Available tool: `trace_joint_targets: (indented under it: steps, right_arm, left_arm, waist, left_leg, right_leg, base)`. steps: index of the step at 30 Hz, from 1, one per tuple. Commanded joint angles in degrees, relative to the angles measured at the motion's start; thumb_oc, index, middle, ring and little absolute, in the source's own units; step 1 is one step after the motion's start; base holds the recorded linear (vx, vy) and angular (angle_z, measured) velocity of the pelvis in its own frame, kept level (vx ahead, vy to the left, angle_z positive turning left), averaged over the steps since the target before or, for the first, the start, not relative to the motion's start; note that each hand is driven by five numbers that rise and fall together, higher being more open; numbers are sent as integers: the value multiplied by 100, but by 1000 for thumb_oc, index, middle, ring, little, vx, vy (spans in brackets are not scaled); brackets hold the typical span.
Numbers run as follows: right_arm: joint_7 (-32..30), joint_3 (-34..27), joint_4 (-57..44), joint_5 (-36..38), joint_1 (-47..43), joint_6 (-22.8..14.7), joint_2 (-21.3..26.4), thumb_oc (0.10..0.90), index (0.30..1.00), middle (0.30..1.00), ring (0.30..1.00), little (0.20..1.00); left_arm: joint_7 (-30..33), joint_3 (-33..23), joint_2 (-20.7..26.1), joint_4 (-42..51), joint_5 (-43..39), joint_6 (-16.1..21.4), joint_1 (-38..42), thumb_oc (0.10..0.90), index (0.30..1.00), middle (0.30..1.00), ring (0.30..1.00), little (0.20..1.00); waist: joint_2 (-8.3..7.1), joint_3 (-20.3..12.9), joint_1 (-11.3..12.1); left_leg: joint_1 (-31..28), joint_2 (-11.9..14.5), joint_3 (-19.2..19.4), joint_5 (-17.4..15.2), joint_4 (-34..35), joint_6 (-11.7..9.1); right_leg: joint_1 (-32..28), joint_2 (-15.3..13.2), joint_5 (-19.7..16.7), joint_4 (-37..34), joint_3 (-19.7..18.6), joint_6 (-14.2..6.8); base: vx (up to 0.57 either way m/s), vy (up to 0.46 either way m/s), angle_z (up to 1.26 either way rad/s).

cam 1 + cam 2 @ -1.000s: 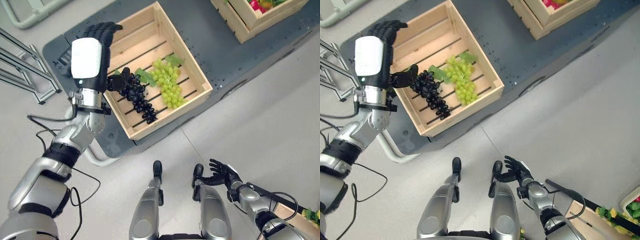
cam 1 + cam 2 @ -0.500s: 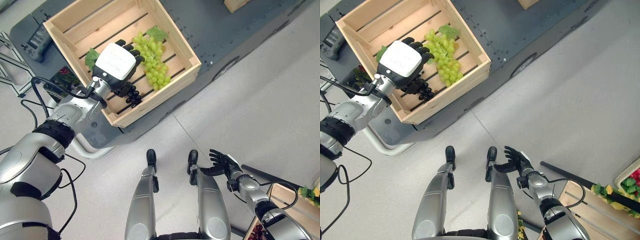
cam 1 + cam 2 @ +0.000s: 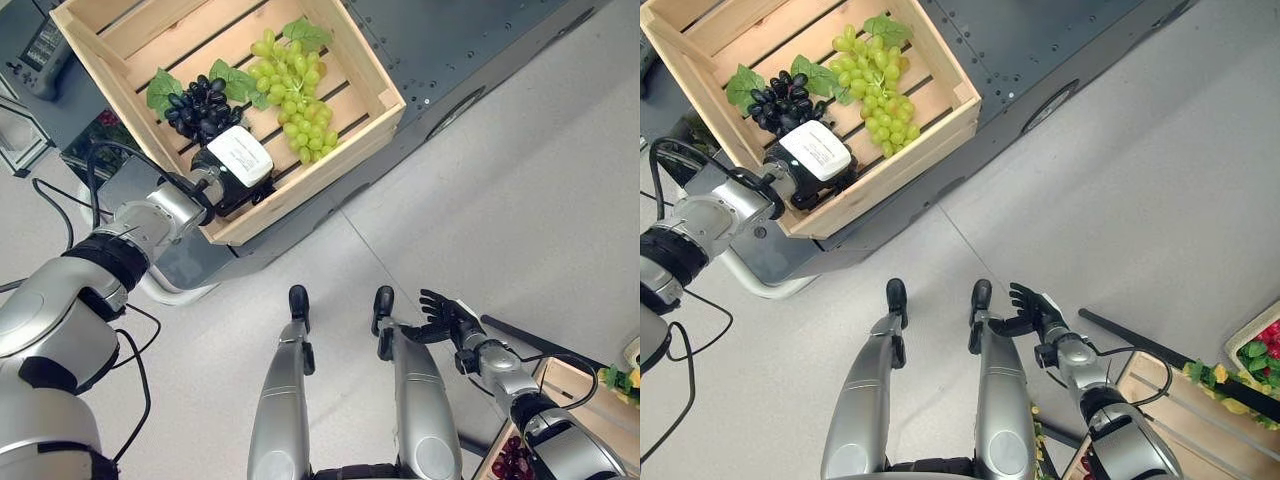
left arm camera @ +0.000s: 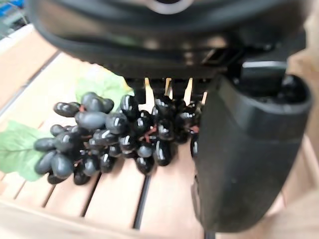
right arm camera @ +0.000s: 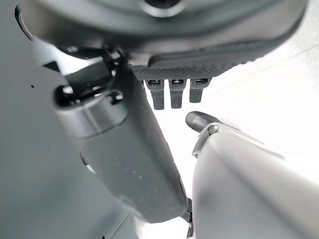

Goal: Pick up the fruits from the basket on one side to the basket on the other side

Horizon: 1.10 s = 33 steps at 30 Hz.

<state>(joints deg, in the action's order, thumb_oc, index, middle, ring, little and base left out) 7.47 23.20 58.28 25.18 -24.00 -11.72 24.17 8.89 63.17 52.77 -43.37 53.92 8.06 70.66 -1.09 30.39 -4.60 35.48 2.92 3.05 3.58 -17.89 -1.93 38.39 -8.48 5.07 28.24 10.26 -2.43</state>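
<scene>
A bunch of black grapes with green leaves lies on the slats of a wooden crate, beside a bunch of green grapes. My left hand hovers over the crate's near side, over the near end of the black grapes. In the left wrist view its fingers are straight and the black grapes lie past the fingertips, free of the thumb. My right hand hangs low at my right side, fingers spread and holding nothing.
The crate stands on a dark grey platform above a pale floor. At the lower right is another wooden crate with leafy fruit nearby and dark red fruit below it.
The left hand has come down, still open, to the black grapes, which already lay in the crate. The camera has shifted. The right hand stays put.
</scene>
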Motion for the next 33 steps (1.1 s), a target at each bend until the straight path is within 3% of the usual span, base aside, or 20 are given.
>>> trace_joint_targets:
  steps: [1,6,12,13,17,22,25,32,33]
  right_arm:
    - [-184,-120,-122,199,116,-313,329,800,900,900,900,900]
    - [-214,-165,-105,239,139,-352,328,800,900,900,900,900]
    - [-293,-211,-144,342,222,-485,379,800,900,900,900,900]
    - [-294,-225,-184,344,275,-533,364,800,900,900,900,900]
    - [-281,-241,-191,471,289,-631,350,800,900,900,900,900]
    - [-326,-238,-328,550,184,-595,340,800,900,900,900,900]
    - [-337,-254,-331,558,121,-609,336,800,900,900,900,900]
    - [-356,-205,-388,638,-32,-595,417,800,900,900,900,900]
    - [-381,-197,-386,681,-63,-607,432,800,900,900,900,900]
  left_arm:
    - [176,-344,514,245,207,-27,1011,800,900,900,900,900]
    - [405,-348,555,88,409,50,1093,800,900,900,900,900]
    - [1273,-377,632,-14,786,-145,1168,800,900,900,900,900]
    - [1594,-393,670,-70,928,-142,1197,800,900,900,900,900]
    - [1879,-427,660,-192,1065,-11,1175,800,900,900,900,900]
    - [1640,-410,651,-255,1054,72,1126,800,900,900,900,900]
    - [974,-305,613,-447,1010,161,1169,800,900,900,900,900]
    - [278,-145,600,-566,582,-266,1146,800,900,900,900,900]
    - [157,-138,581,-570,417,-377,1128,767,851,851,851,851]
  waist:
    - [5,-59,31]
    - [-73,-59,50]
    - [-146,-59,61]
    - [-176,-59,62]
    - [-211,-59,71]
    - [-252,-59,85]
    - [-254,-59,71]
    - [-252,-59,58]
    - [-249,-59,59]
  left_leg:
    - [30,-32,337,-443,-496,135]
    - [206,-37,314,-403,-505,112]
    - [518,-28,279,-367,-552,124]
    - [614,-19,268,-372,-580,129]
    - [782,0,228,-387,-653,148]
    - [985,1,188,-357,-668,147]
    - [1095,0,170,-360,-708,141]
    - [1241,-3,164,-354,-681,135]
    - [1277,-4,161,-350,-684,128]
  right_leg:
    - [-146,247,-468,-270,-289,-136]
    - [-27,262,-503,-305,-238,-125]
    - [259,276,-557,-255,-196,-109]
    - [347,274,-581,-256,-189,-113]
    - [516,266,-601,-194,-182,-118]
    - [700,299,-636,-183,-198,-119]
    - [802,289,-672,-190,-200,-135]
    - [946,274,-730,-259,-180,-152]
    - [969,268,-737,-272,-171,-150]
  base:
    - [0,0,0]
    - [-5,-10,3]
    - [-15,2,3]
    - [-30,2,5]
    - [-8,0,0]
    - [-13,0,1]
    - [-33,-6,4]
    - [-18,-3,3]
    - [0,0,0]
